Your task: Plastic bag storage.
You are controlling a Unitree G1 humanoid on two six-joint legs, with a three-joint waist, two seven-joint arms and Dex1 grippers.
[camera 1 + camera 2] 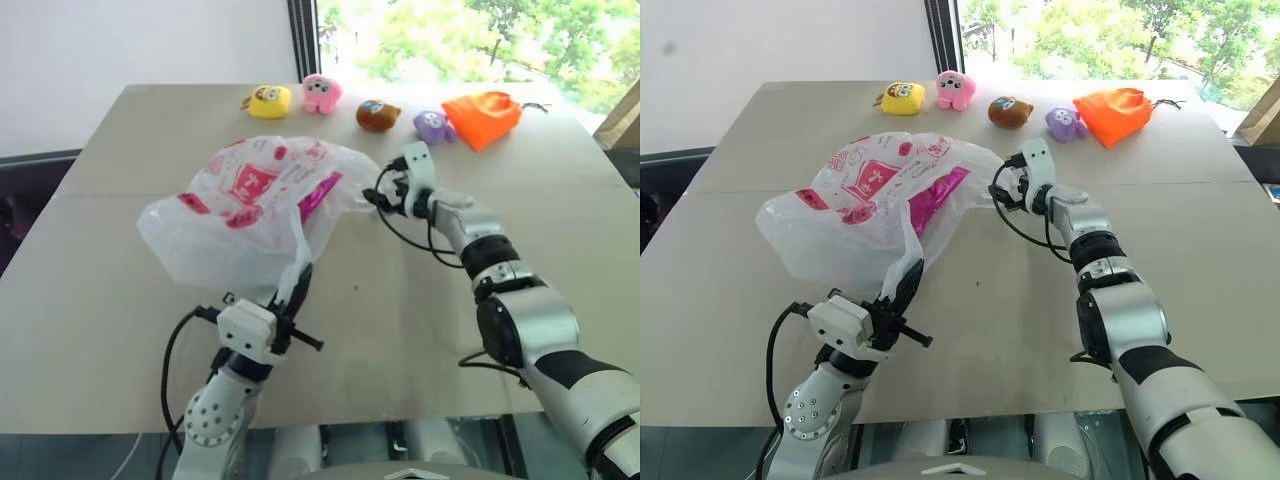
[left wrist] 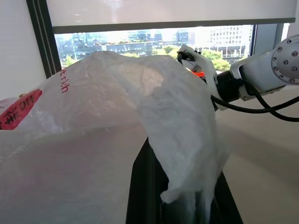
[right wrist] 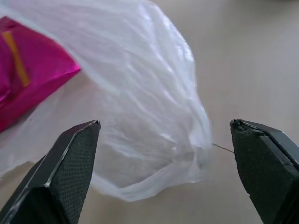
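Note:
The plastic bag [image 1: 250, 205], thin translucent white with red print, lies puffed up in the middle of the table. A magenta packet [image 1: 318, 192] shows through its right side. My left gripper [image 1: 295, 285] is shut on the bag's near edge, and the film drapes over its black fingers [image 2: 145, 186] in the left wrist view. My right gripper [image 1: 385, 195] is open at the bag's right end. In the right wrist view a bunched fold of the bag [image 3: 140, 93] lies between and just beyond the spread fingertips, with the packet [image 3: 28, 79] behind it.
Along the far edge of the beige table [image 1: 120, 300] sit a yellow plush [image 1: 270, 100], a pink plush [image 1: 321, 93], a brown plush [image 1: 377, 115], a purple plush [image 1: 432, 125] and an orange cloth pouch [image 1: 483, 115]. A window stands behind.

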